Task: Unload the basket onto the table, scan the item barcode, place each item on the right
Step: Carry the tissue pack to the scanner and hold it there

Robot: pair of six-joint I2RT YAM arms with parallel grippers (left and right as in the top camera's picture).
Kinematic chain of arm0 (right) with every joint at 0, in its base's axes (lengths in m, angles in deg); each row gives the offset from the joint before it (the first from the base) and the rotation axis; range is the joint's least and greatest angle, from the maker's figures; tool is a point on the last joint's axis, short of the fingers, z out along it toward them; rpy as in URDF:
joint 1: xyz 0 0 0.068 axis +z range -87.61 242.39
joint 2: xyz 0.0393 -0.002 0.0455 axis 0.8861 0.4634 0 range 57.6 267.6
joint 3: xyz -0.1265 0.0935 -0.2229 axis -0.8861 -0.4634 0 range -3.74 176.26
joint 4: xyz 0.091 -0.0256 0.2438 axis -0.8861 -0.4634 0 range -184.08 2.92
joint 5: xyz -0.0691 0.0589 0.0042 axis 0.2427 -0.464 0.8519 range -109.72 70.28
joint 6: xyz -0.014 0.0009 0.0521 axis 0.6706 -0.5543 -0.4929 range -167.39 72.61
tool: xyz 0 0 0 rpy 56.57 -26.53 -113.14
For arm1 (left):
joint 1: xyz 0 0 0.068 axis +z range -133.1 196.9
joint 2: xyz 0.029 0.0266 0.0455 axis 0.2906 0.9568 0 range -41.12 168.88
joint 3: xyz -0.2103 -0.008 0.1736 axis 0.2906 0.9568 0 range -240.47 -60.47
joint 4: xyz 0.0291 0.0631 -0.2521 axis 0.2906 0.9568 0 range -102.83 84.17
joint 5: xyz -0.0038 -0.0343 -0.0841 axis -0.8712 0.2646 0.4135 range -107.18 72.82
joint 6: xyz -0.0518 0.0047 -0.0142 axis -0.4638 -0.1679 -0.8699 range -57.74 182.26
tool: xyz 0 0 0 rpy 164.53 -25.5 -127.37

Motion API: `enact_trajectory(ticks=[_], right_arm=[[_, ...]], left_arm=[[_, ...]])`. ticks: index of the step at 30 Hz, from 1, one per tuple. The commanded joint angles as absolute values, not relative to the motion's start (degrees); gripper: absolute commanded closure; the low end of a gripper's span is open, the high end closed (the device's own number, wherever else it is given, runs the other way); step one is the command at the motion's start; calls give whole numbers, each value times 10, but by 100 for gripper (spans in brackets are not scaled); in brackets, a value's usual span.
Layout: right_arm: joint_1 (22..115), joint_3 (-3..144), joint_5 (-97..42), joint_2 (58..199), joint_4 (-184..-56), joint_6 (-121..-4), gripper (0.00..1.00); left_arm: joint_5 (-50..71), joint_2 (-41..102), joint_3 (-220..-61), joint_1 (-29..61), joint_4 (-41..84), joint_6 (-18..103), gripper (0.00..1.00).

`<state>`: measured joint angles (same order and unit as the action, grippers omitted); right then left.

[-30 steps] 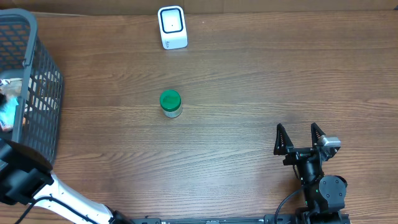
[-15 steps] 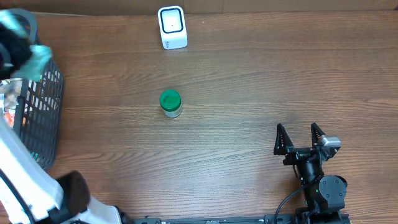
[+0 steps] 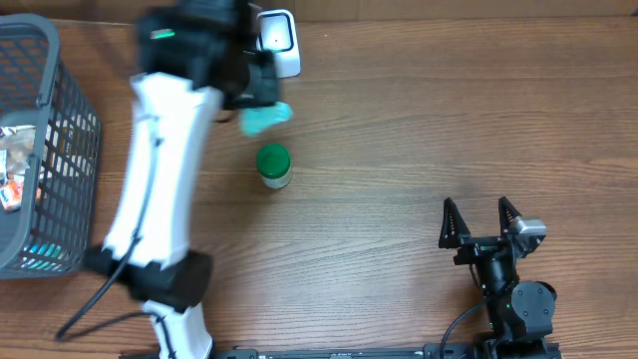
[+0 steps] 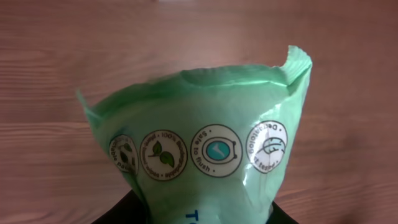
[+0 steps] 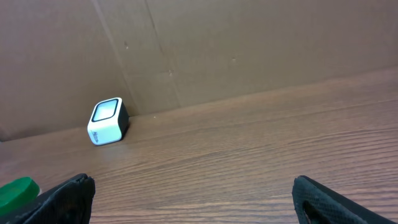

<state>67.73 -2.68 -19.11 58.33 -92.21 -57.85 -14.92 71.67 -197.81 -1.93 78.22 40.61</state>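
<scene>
One green pouch point(image 3: 267, 119) pinched in left pincer point(image 3: 257, 93) beside scanner point(image 5: 107, 121), upper centre, likely for barcode reading; right pincer point(image 3: 480, 217) gaping, empty.

Your left arm point(image 3: 164, 160) is a long white link with black joints, a green light point(image 3: 162, 35) and a thin black cable point(image 3: 100, 297). Your right arm point(image 3: 513, 294) is black; its pincer point(image 3: 475, 202) has two pointed fingers.

Green pouch point(image 3: 265, 118) blurred overhead; arm point(image 3: 164, 150) half-hides scanner point(image 3: 284, 38)
</scene>
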Motion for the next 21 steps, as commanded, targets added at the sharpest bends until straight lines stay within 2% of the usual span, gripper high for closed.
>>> enact_trajectory(ticks=[1, 8, 16, 17, 21], right_arm=[[679, -33, -190, 578, -919, -574, 0], [679, -33, -190, 578, -919, -574, 0], [679, -33, -190, 578, -919, -574, 0], [679, -33, -190, 578, -919, -574, 0], [679, -33, -190, 578, -919, -574, 0]], left_arm=[[-165, 775, -1959, -71, 764, 377, 65], [-165, 893, -1955, -133, 756, 347, 64], [-139, 991, -1955, -158, 753, 333, 62], [-138, 998, -1955, -159, 753, 333, 60], [-131, 1010, -1955, -159, 751, 333, 36]])
